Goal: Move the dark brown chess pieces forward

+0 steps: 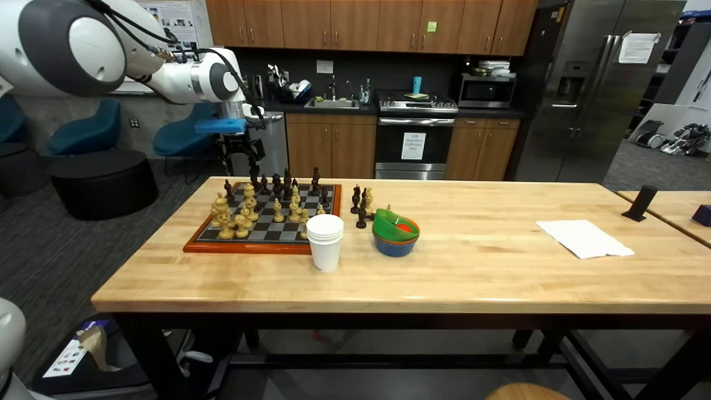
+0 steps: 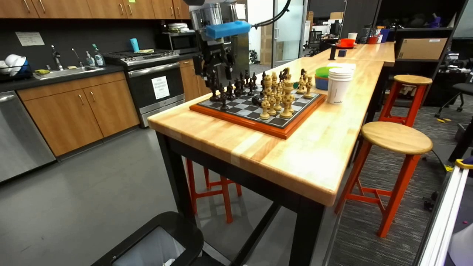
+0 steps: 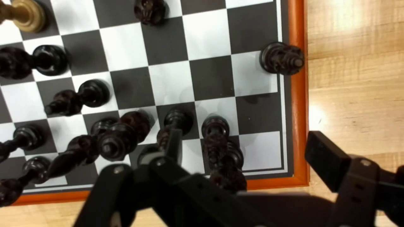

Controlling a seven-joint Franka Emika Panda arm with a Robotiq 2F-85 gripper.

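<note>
Chessboard squares [image 3: 210,77] hold dark brown pieces [image 3: 115,143] below the gripper [image 3: 250,152].

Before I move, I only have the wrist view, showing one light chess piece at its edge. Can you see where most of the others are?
Observer: Most light pieces stand on the half of the board away from the pincer.
Operator: Okay. Are any dark ones off the board?
Observer: Yes, a few dark pieces are on the table beside it.
Operator: Anything tall standing close by?
Observer: A stack of white cups, on the table near a corner of the board.
</note>
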